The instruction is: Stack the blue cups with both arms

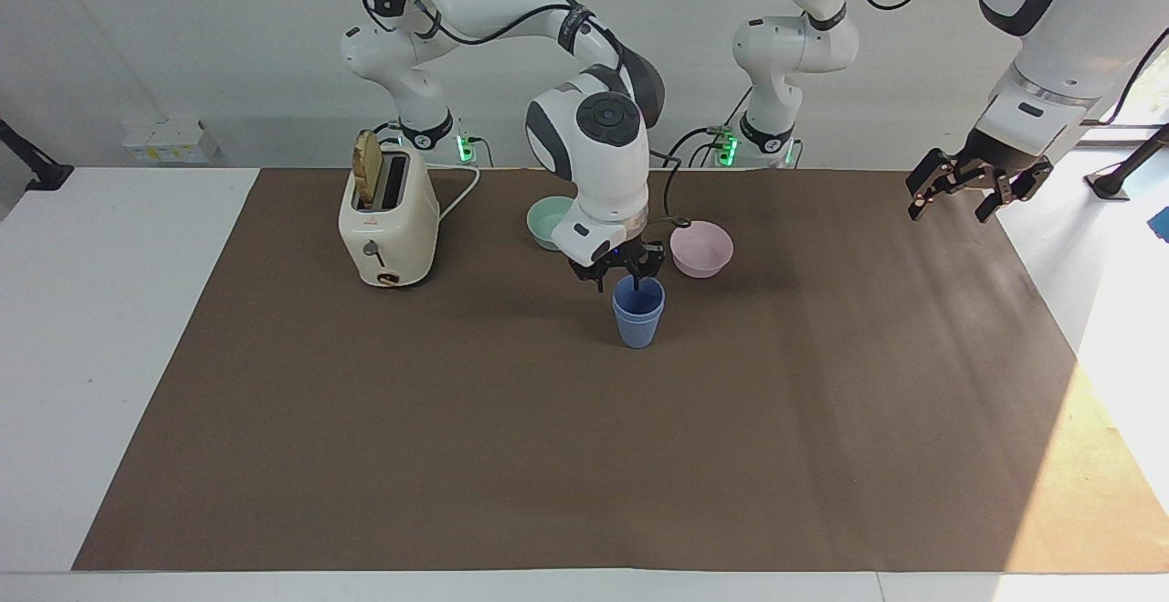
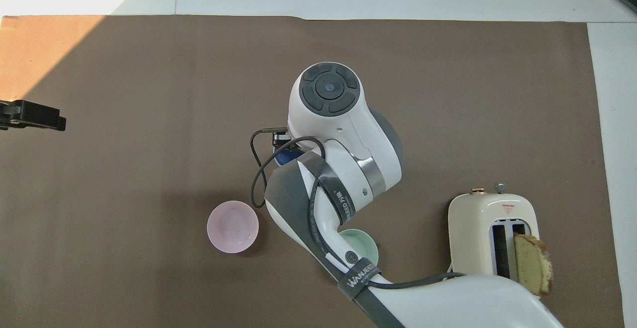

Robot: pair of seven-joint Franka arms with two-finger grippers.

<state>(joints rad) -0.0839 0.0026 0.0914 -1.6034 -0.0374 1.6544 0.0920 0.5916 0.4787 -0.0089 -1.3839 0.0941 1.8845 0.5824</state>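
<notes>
- Our right pincer (image 1: 619,274) sits just above the rim of the blue cups (image 1: 637,319), which stand nested as one stack on the brown mat of the table (image 1: 822,419), farther from the robots than the teal bowl (image 1: 548,221) and the pink bowl (image 1: 701,248).
- Its fingers are spread apart and grip nothing; one fingertip seems to dip inside the cup mouth, so we judge the upper cup released.
- What could go wrong: if we lift away at a slant, that fingertip may catch the rim and tip the light stack over or drag it along the mat.
- The upper cup may also sit slightly crooked in the lower one; from here we cannot tell whether it is fully seated, and a nudge could pop it loose.
- A sideways swing of the wrist would pass above the pink bowl, which lies well below the pincer and off to the side.
- The right arm reaches out from its base by the toaster (image 1: 388,223), elbow high, forearm pointing steeply down over the cups; in the overhead view it hides nearly all of them.
- Our left pincer (image 1: 977,186) waits in the air over the mat's edge at the left arm's end of the table, fingers splayed and empty.
</notes>
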